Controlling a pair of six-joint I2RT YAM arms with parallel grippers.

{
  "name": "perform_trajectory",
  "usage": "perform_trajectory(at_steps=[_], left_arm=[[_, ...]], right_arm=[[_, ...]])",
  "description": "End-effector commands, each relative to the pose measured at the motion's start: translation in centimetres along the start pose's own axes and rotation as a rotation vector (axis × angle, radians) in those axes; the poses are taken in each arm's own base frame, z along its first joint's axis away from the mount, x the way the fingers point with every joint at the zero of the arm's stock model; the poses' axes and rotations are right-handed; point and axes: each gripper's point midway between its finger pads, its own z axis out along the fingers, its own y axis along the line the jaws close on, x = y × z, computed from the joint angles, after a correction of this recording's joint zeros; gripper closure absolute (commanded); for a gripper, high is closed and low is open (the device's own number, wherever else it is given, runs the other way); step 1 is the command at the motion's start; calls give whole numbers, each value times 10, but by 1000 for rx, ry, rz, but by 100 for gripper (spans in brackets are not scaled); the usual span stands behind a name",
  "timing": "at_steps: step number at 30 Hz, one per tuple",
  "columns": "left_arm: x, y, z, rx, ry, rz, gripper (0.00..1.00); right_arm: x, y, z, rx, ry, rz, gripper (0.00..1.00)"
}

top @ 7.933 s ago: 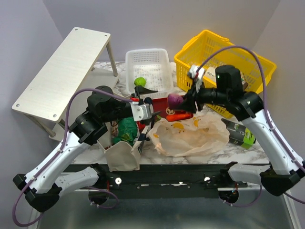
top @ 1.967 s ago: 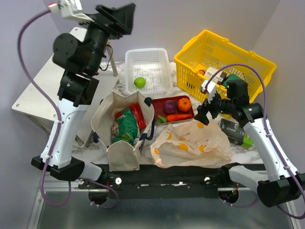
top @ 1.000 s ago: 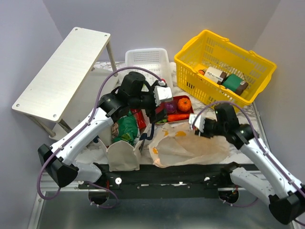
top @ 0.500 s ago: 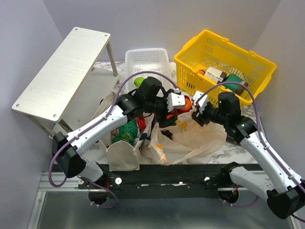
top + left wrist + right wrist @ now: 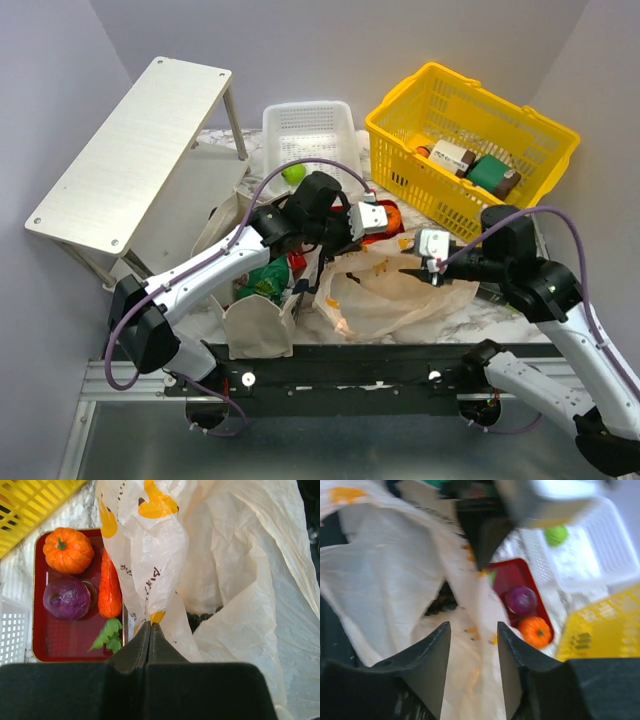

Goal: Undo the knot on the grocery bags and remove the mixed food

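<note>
1. At the upper left of the top view we list a long white wooden shelf, standing on thin legs.
2. Lower centre-left: a beige canvas tote with dark navy handles, upright and open. A crinkled green snack bag sits inside it.
3. Upper centre: a white perforated plastic basket holding a round green apple near its front left corner.
4. Centre: the left gripper. Its jaws are pressed together on a bunched fold of the thin peach-cream plastic bag printed with orange shapes, and the fold rises from the fingertips as a twisted strip.
5. Left side of the left wrist view: a shallow red tray just beside the bag. It carries a ribbed orange pumpkin, a purple onion below it, and a carrot with green leaves lying against the bag's edge.
6. Lower centre: the plastic bag itself lies crumpled on the marbled table, just right of the tote. Its mouth gapes, and dark grapes show inside.
7. Centre-right: the right gripper hangs over the bag with its fingers parted and nothing between them. We cannot tell whether it touches the plastic.
8. Upper right: a yellow plastic basket of open lattice, holding a white box and a green box.
</note>
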Motion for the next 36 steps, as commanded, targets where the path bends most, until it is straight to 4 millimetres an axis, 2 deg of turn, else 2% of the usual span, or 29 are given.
perform_trajectory(at_steps=[1,2,3,4,5,6,8,9,10,13,14,15,17,18,20,23,24,27,30,33,35,36], left_arm=[[-43,23,-4,-73,-121,-98,100],[-49,24,-6,-71,-141,-142,100],[-54,29,-7,-70,-160,-163,100],[-62,32,-11,-68,-182,-174,100],[-65,34,-13,-63,-194,-191,100],[-67,35,-13,-55,-205,-222,100],[-73,35,-17,-25,-232,-250,100],[-75,35,-18,-15,-244,-268,100],[-73,36,-18,-8,-245,-279,100],[-72,39,-20,-15,-260,-290,100],[-67,39,-19,-19,-255,-295,100],[-67,40,-20,-27,-262,-291,100],[-60,41,-20,-35,-253,-299,100],[-61,41,-22,-39,-261,-296,100],[-58,43,-21,-43,-255,-302,100],[-55,47,-22,-55,-254,-308,100],[-55,47,-23,-53,-254,-334,100],[-55,49,-25,-55,-261,-346,100],[-61,47,-27,-24,-285,-358,100],[-69,41,-29,42,-325,-383,100],[-73,38,-29,73,-336,-396,100],[-72,39,-26,80,-334,-401,100]], right_arm=[[37,59,25,-288,87,-7,59],[39,56,33,-277,81,-19,59],[54,55,40,-252,121,2,61],[60,52,46,-237,133,-5,61],[63,42,57,-201,127,-28,62],[82,37,62,-157,186,-18,64],[94,21,75,-83,208,-42,64],[110,19,80,-66,259,-45,64],[125,24,84,-75,285,-42,64],[138,40,91,-101,305,-50,62],[134,57,91,-166,300,-48,61],[119,78,91,-273,231,-46,60],[92,108,82,-417,152,-31,58],[82,115,81,-446,121,24,57],[82,110,86,-413,123,50,56],[98,85,99,-262,182,42,56],[115,76,100,-194,244,37,56],[139,65,106,-121,316,11,56],[150,61,114,-108,348,-5,56],[146,57,127,-108,328,21,55],[130,61,134,-153,282,59,44],[117,73,137,-233,223,78,39]])
